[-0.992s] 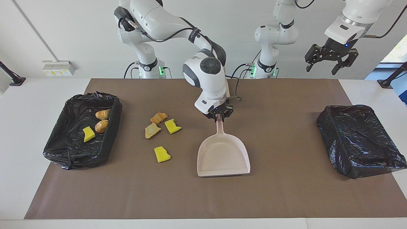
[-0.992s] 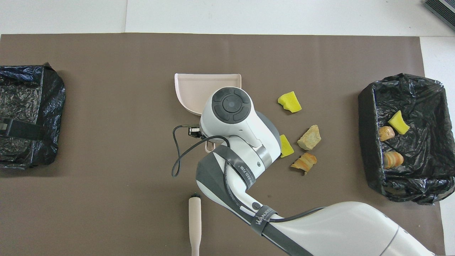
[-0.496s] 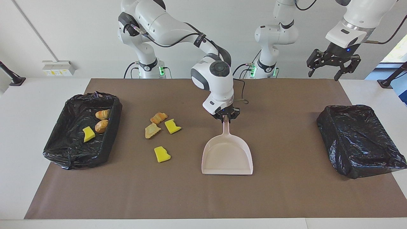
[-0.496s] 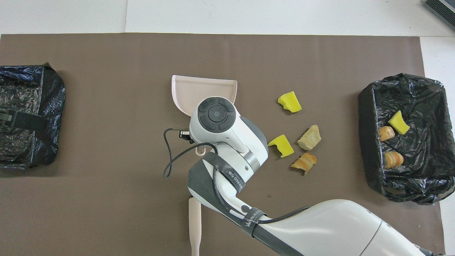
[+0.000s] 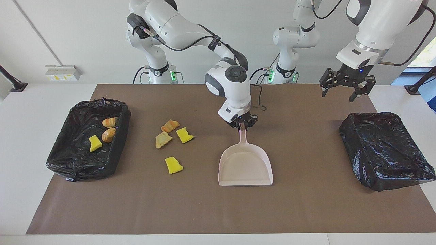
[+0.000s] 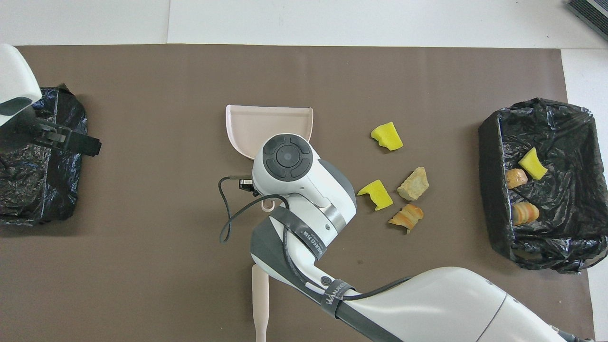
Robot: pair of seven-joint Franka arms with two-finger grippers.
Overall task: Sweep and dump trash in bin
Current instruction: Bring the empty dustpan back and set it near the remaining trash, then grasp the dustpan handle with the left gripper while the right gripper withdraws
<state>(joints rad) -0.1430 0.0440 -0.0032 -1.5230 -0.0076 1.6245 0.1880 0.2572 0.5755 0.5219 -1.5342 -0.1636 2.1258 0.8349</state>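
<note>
right claw (image 5: 242, 126) clamps dustpan (image 5: 246, 167) handle

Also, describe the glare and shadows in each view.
Facing view: the bin liner at the left arm's end shows crinkled sheen, and the dustpan casts a thin dark shadow at its lip. Overhead view: the brown mat looks evenly lit, without glare.

dustpan (image 6: 247, 124) mid-mat | 4 scraps (image 6: 386, 136) beside | brush (image 6: 260, 304) nearer robots
</note>
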